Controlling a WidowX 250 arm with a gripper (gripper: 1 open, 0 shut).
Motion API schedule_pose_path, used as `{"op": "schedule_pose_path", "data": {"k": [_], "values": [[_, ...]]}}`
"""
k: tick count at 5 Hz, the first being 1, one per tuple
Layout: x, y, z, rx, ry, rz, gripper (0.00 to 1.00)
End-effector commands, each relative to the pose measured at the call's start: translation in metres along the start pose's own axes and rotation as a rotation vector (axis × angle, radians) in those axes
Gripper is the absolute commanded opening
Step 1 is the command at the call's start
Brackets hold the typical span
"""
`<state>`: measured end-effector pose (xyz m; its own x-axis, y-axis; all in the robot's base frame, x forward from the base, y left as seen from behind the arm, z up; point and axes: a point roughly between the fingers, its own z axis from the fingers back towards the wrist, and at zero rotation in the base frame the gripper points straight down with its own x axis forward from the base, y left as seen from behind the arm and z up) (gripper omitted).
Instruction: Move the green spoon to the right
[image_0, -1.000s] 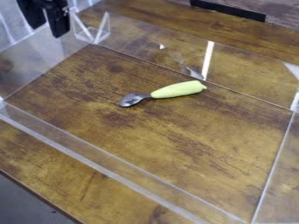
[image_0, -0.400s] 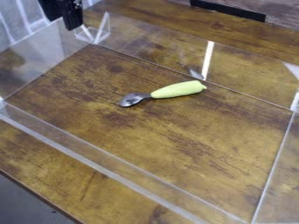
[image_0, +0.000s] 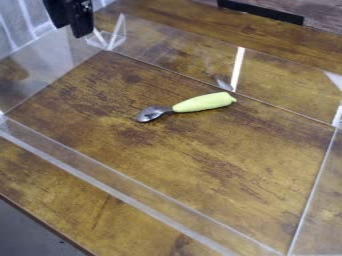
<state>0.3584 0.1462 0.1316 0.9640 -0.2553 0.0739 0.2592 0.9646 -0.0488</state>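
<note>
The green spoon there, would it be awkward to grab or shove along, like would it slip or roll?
The green spoon looks rigid, with a thick rounded handle, so it might roll a little if nudged sideways. It lies flat on the wooden table, likely light enough to slide easily. Its small shiny metal bowl looks slippery; the handle seems the better grip.

The gripper (image_0: 78, 22) sits in the top left corner, where the picture's upper edge cuts it off so that only its dark lower part shows, too blurred to tell its fingers apart. The clear plastic tray (image_0: 160, 198) runs out of view at the right and left edges.
</note>
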Motion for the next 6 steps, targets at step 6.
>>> {"op": "schedule_pose_path", "data": {"k": [6], "values": [[0.007, -0.052, -0.053, -0.042, 0.041, -0.151, 1.0]]}}
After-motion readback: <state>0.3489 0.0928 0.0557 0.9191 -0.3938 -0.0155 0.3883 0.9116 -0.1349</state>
